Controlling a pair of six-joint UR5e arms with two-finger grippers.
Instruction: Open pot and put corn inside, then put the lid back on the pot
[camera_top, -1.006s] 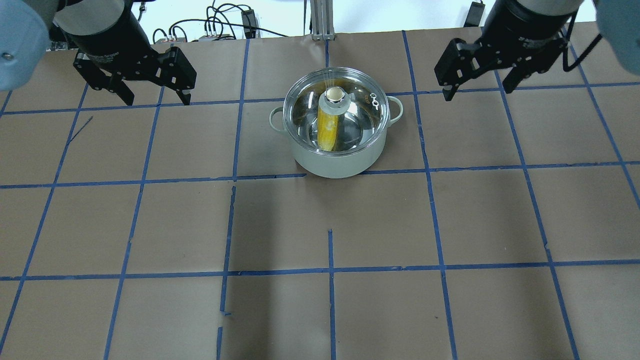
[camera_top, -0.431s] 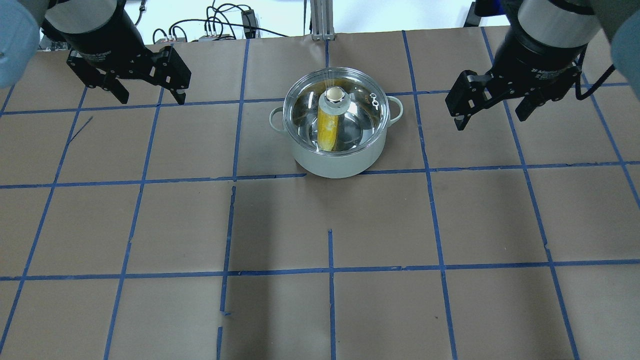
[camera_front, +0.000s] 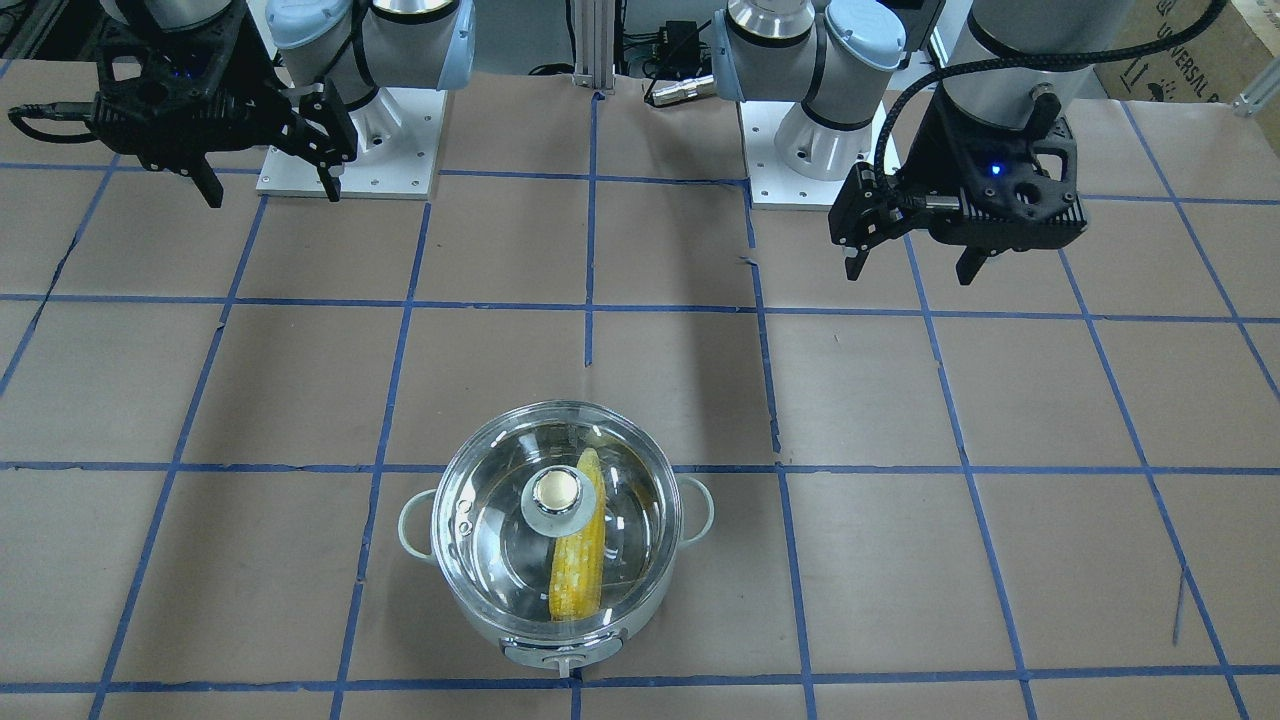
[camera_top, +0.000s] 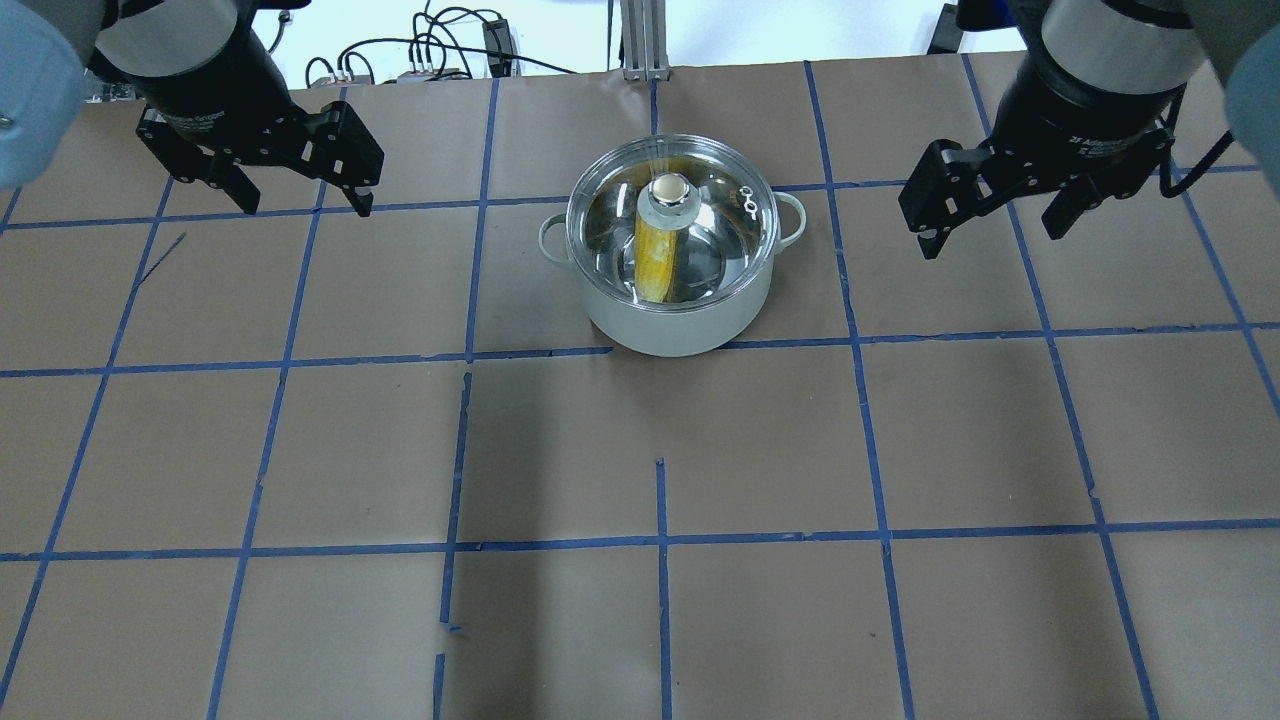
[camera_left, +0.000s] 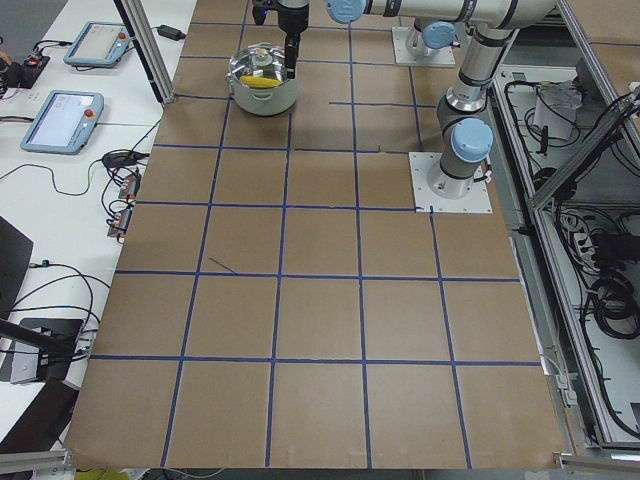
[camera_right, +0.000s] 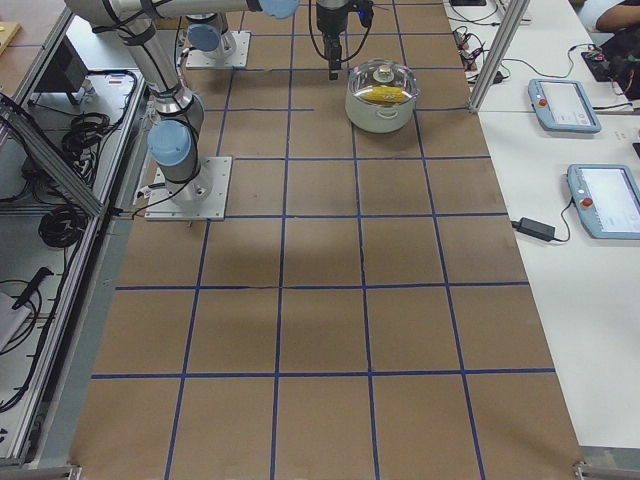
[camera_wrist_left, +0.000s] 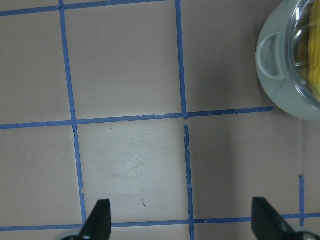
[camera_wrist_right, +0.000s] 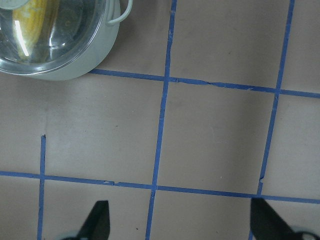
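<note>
Currently both the left gripper (camera_top: 300, 190) and right gripper (camera_top: 995, 215) hang open and empty; the fragile glass lid (camera_top: 672, 222), seated at 12 o'clock over the corn (camera_top: 655, 255), lifts by its knob (camera_top: 669, 189).

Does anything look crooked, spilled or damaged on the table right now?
Nothing stands out. The lid sits level on the pot with the corn inside, nothing spilled; both open grippers, left and right, hang clear.

Table (camera_top: 300, 450): I see brown paper, blue tape grid | on it: pot (camera_top: 672, 315), standing near the far-middle | pot's underside contact probably flat, hidden.
</note>
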